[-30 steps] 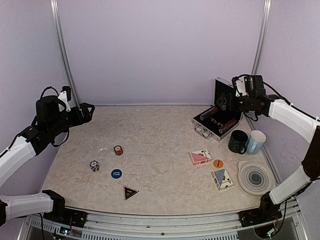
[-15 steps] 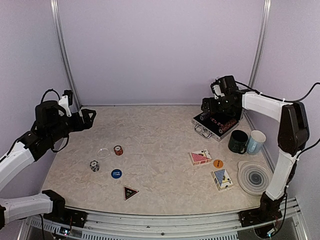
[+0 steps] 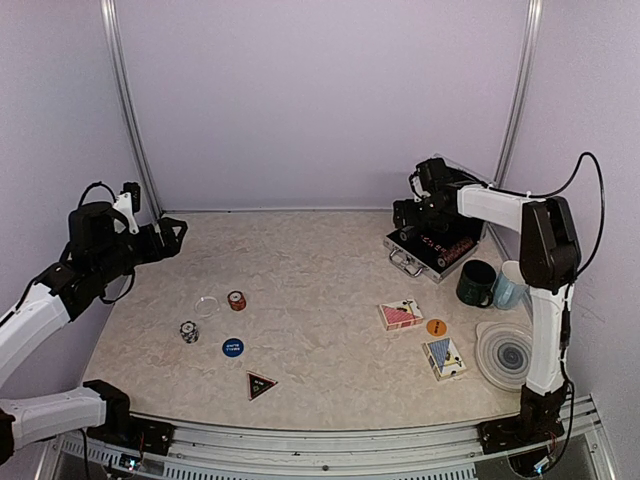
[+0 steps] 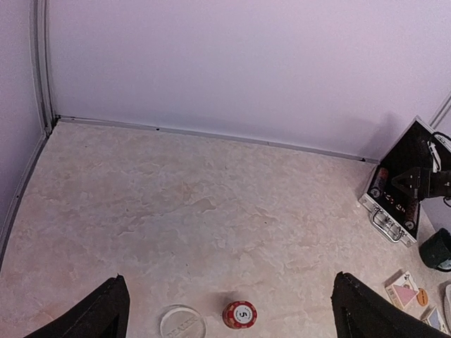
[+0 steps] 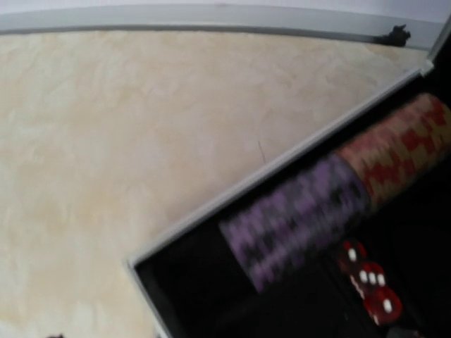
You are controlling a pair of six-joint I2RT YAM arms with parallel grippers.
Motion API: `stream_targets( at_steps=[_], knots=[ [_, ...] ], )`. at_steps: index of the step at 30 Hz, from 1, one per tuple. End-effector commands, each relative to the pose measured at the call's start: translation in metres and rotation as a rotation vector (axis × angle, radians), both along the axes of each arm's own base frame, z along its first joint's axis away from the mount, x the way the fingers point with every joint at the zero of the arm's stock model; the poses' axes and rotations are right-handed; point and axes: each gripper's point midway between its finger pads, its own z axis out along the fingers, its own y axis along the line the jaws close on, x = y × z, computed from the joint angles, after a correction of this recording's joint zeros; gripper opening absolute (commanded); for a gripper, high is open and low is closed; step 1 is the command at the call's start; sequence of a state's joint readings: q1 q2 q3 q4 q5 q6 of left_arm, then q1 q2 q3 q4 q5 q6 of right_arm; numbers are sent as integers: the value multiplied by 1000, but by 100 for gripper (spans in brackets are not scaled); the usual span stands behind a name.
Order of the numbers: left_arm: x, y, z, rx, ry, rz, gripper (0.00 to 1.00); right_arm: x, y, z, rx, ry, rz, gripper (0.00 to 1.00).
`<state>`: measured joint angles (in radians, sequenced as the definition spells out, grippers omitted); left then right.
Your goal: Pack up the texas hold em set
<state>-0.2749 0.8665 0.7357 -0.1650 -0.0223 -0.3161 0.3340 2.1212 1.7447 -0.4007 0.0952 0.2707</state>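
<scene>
The silver case [image 3: 437,248] lies open at the back right, with rows of chips in its black inside. My right gripper [image 3: 406,226] hovers over the case's left end, apparently open and empty. The blurred right wrist view shows purple chips [image 5: 296,218], red chips [image 5: 394,151] and red dice [image 5: 370,278] in the case. My left gripper [image 3: 172,232] is open and empty, high at the back left. In its wrist view the gripper [image 4: 227,278] looks down on a red chip stack [image 4: 239,314] and a clear button [image 4: 182,322].
Loose on the table are a black-white chip stack [image 3: 189,331], blue button [image 3: 233,347], black triangle [image 3: 260,384], red deck [image 3: 400,314], orange button [image 3: 436,326] and blue deck [image 3: 443,358]. A dark mug [image 3: 476,283], pale-blue mug [image 3: 512,285] and grey coaster [image 3: 510,353] stand right.
My right arm has swung left and down from beside the lid to over the case's left end. My left gripper has shifted slightly.
</scene>
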Motion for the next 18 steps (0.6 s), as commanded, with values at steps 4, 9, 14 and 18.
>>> stream_targets(
  at_steps=[4,9,14,18],
  knots=[
    [2,1,-1,-25,-8,-8,99,26,12,0,27,-16,-33,99],
    [3,1,0,-27,-8,-10,99,30,26,-6,79,-4,14,99],
    [2,3,1,-27,-12,-1,99,26,42,-19,127,36,80,99],
    [3,4,1,-34,-14,-3,99,21,55,-29,141,59,139,99]
  ],
)
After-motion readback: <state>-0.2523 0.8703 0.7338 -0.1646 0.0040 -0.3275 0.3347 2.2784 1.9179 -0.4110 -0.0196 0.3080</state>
